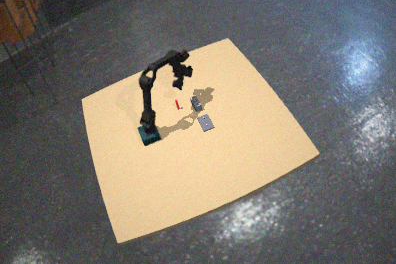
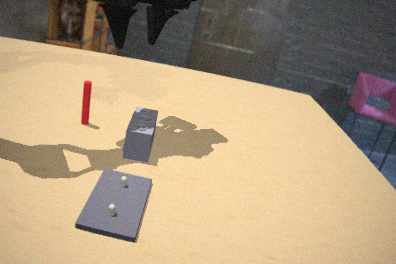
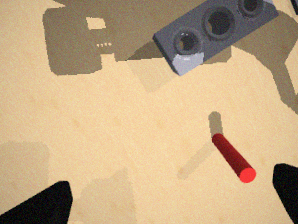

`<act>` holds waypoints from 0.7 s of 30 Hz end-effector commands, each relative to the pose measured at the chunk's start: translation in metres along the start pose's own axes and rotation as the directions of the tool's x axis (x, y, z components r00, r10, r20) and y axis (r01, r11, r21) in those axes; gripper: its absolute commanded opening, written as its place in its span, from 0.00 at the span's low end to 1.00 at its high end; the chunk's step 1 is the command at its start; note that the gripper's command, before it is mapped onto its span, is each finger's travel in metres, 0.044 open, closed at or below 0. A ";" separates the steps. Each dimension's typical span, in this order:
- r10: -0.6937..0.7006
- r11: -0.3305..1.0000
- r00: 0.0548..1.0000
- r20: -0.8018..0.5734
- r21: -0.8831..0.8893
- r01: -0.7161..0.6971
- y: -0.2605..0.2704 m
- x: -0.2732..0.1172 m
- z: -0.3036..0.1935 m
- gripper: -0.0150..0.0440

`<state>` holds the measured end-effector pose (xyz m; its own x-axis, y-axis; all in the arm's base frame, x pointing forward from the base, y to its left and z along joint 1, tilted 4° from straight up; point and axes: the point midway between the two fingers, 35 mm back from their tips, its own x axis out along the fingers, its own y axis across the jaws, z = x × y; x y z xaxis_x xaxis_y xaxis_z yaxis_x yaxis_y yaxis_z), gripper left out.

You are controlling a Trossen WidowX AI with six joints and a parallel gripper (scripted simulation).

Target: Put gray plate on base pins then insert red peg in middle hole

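1. I see my black arm [image 1: 147,98] reaching up and over the light tan table [image 1: 210,176] [image 2: 250,181] [image 3: 125,120] in the top view.
2. My gripper [image 1: 184,80] [image 2: 136,45] [image 3: 173,183] is wide open with nothing in it. In the exterior view, it hangs in the air at the upper left, pointing down.
3. The red peg [image 1: 177,104] [image 2: 86,102] [image 3: 232,156] stands up on the table, left of the middle in the exterior view. In the wrist view, I see it at the lower right, with its bright round top near the right finger.
4. The gray plate [image 1: 196,103] [image 2: 138,143] [image 3: 202,32] looks like a thick block. It sits just beside the base, not on it. In the wrist view, it is at the top right, and I see three round holes.
5. The flat gray base [image 1: 205,123] [image 2: 117,197] lies at the lower left of the exterior view. Its two little pale pins [image 2: 124,181] stick up bare.
6. A pink chair [image 2: 372,97] is at the far right of the exterior view.
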<state>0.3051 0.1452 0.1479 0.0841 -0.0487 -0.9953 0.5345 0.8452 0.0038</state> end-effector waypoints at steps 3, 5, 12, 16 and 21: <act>0.006 0.572 1.000 -0.006 0.820 0.001 -0.046 0.004 0.067 1.00; 0.006 0.485 1.000 -0.006 0.875 0.003 -0.052 0.004 0.074 1.00; 0.006 0.478 1.000 -0.006 0.878 0.003 -0.052 0.004 0.074 1.00; 0.006 0.478 1.000 -0.006 0.878 0.003 -0.052 0.004 0.074 1.00; 0.006 0.478 1.000 -0.006 0.878 0.003 -0.052 0.004 0.074 1.00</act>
<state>0.3388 0.0620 0.1503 0.0795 -0.0485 -0.9957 0.9962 -0.0330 0.0812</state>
